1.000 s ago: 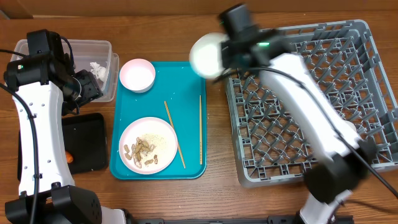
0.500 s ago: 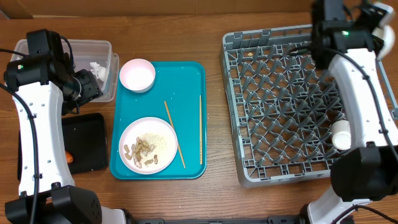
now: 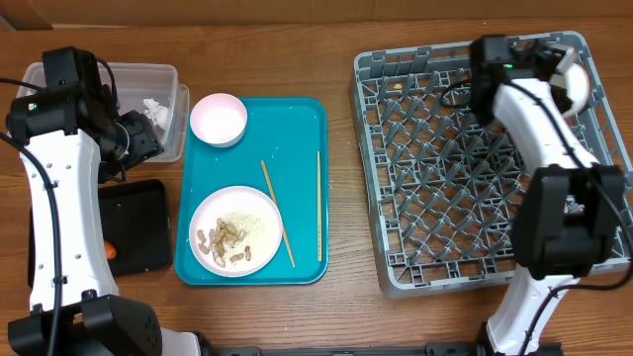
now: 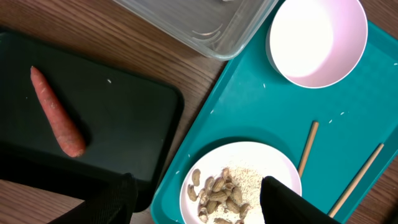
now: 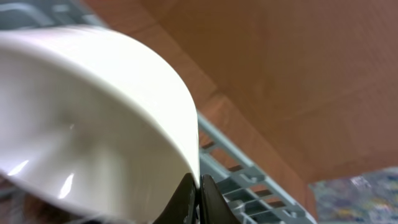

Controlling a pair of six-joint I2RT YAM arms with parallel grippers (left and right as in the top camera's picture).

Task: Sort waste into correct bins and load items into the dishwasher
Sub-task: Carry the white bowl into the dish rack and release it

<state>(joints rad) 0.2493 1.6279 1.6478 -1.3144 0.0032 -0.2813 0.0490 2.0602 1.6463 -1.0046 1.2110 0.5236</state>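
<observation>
Right gripper (image 5: 199, 194): jaws clenched on the rim of a white bowl (image 5: 93, 118), grasping it
Held bowl: tilted, over the far right corner of the grey dish rack (image 3: 445, 188); whether it touches the pegs cannot be told
Left gripper (image 4: 198, 202): jaws parted fairly wide, released, nothing between them and touching nothing; it hangs above the desk (image 3: 341, 198) beside the clear tub (image 3: 148, 71)
Clear tub: a crumpled white tissue (image 3: 155, 107) lies inside
Black tray (image 4: 124, 118): just beside the tub, with the carrot (image 4: 58, 113) lying on it
Teal tray (image 3: 297, 114): small bowl (image 3: 219, 119) at its far left corner, plate (image 3: 235, 231) nearer, two chopsticks (image 3: 277, 213) to the plate's right, apart from each other
Plate: peanut shells (image 4: 217, 190) and rice crumbs (image 4: 249, 180) on it
</observation>
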